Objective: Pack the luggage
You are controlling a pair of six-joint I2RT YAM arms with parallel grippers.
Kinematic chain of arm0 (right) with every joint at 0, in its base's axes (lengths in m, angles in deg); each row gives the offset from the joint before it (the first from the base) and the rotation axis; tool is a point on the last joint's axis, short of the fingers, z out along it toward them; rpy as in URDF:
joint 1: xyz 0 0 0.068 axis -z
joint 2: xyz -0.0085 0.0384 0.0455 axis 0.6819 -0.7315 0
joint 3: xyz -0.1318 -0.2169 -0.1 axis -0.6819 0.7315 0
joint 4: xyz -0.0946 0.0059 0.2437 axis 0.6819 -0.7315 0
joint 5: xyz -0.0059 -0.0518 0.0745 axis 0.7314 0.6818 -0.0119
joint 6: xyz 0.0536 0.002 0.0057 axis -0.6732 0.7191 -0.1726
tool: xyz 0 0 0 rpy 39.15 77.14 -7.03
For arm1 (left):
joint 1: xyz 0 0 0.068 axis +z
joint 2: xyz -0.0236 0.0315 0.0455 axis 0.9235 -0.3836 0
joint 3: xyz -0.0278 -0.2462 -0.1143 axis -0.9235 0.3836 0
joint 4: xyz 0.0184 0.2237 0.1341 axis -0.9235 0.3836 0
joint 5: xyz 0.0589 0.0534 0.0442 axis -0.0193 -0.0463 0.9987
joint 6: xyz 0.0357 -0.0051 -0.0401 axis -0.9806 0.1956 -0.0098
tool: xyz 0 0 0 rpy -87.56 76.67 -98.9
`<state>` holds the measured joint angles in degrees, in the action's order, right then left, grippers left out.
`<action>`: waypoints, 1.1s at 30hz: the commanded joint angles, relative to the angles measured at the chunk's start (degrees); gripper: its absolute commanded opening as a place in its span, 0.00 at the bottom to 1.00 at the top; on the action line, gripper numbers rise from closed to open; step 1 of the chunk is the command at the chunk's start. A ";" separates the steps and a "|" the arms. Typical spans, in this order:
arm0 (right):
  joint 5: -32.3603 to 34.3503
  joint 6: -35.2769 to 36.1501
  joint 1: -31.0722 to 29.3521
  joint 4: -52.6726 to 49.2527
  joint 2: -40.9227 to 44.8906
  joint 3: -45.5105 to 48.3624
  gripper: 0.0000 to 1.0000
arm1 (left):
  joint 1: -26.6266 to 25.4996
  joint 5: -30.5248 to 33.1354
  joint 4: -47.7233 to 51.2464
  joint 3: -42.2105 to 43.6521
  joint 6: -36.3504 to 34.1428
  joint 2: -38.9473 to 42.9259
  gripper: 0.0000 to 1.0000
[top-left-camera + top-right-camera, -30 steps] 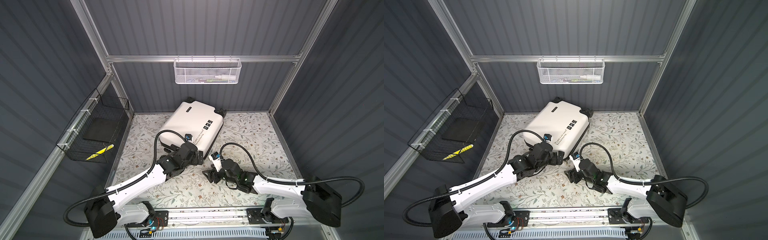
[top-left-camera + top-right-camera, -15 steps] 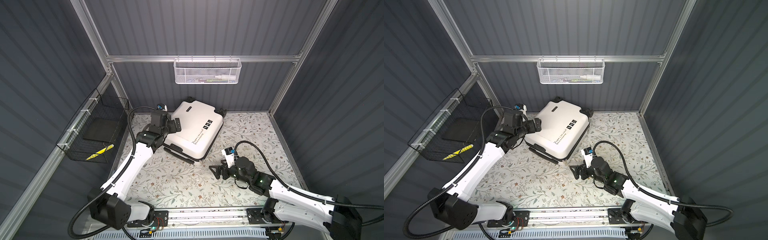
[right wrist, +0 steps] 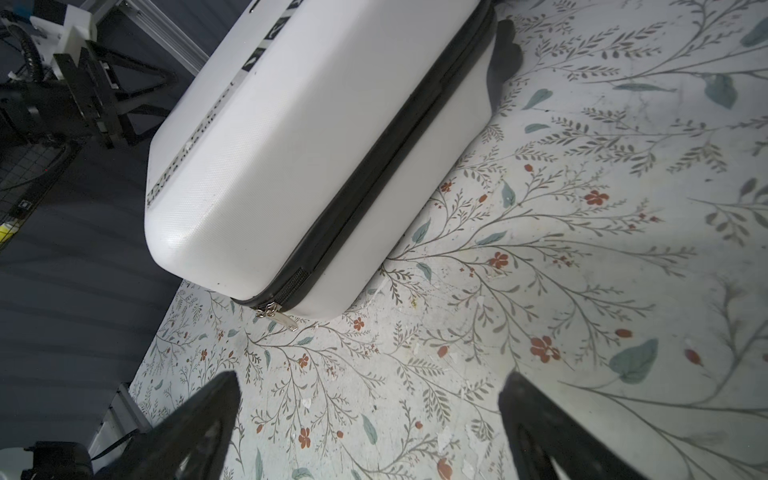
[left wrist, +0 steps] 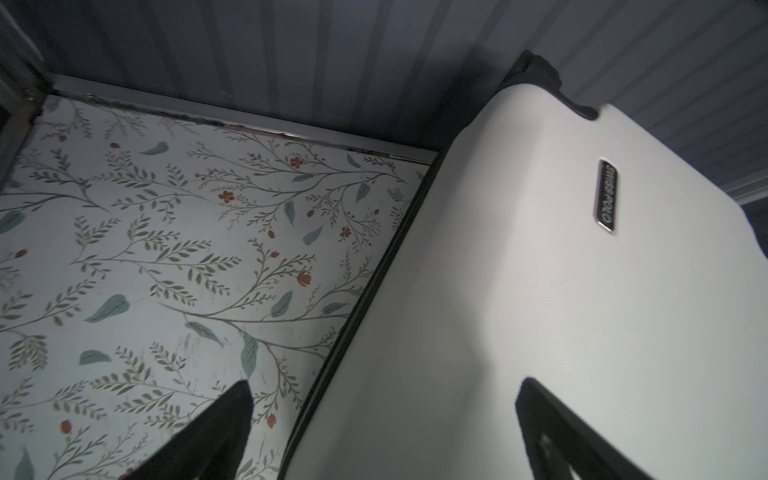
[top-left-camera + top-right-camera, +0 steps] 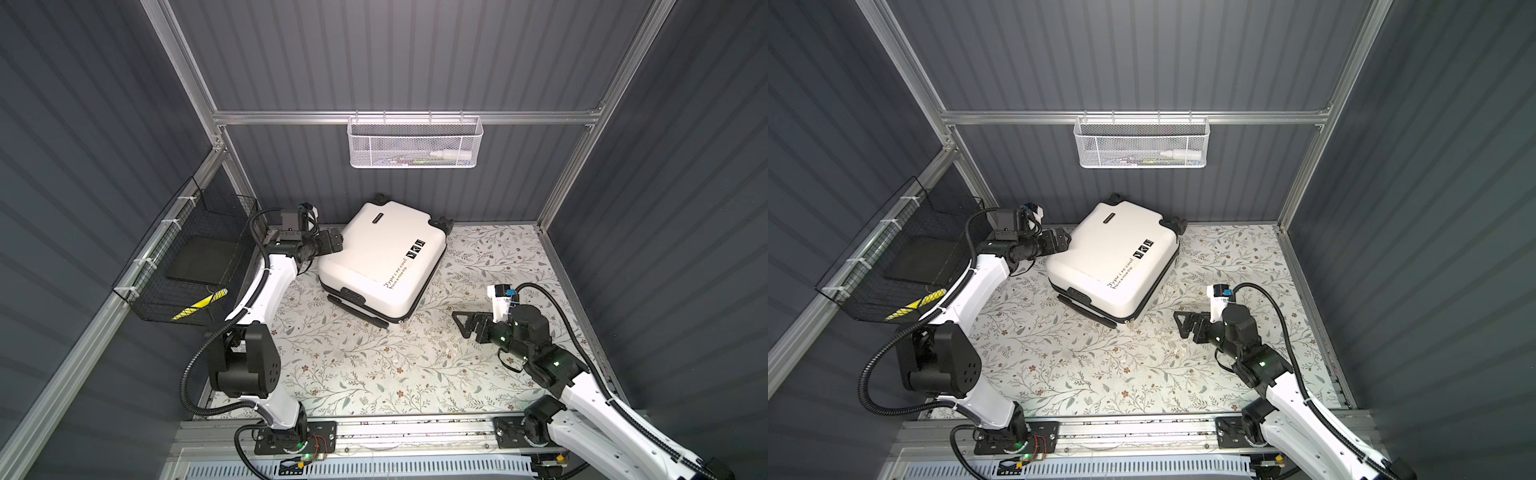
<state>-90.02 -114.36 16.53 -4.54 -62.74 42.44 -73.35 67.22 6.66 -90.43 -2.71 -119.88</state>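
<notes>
Fingers [image 4: 224,419] of the left gripper [image 4: 384,384] are being held fully spread, with nothing being gripped. The edge of the luggage [image 4: 540,291] is being straddled, one finger over it and one over the mat [image 4: 145,249]. Whether it is being touched cannot be told. Fingers [image 3: 208,415] of the right gripper [image 3: 370,378] are also being held fully spread, nothing being gripped, only mat between them. They are being pointed at the luggage corner with the zipper pull [image 3: 276,313], near but apart. In both top views the luggage is being shown flat, closed and skewed at the back of the mat, wheels [image 5: 444,222] by the back wall [image 5: 415,62]. The left gripper is being held at its left side, the right gripper off its front-right corner.
</notes>
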 commanded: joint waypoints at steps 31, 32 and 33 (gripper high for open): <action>0.11 -2.01 16.32 -14.69 1.10 -11.65 0.99 | -5.30 3.94 -5.65 18.53 4.84 22.92 1.00; 1.21 -2.08 16.64 -15.44 0.50 -12.51 0.99 | -5.17 6.07 -5.41 19.31 4.69 24.11 1.00; 2.72 -1.98 16.92 -16.88 -0.20 -13.59 0.99 | -4.99 8.21 -5.34 20.40 4.55 25.40 1.00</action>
<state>-91.79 -116.11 32.73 -17.00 -61.98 31.55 -78.56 68.08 -2.09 -72.33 2.71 -97.09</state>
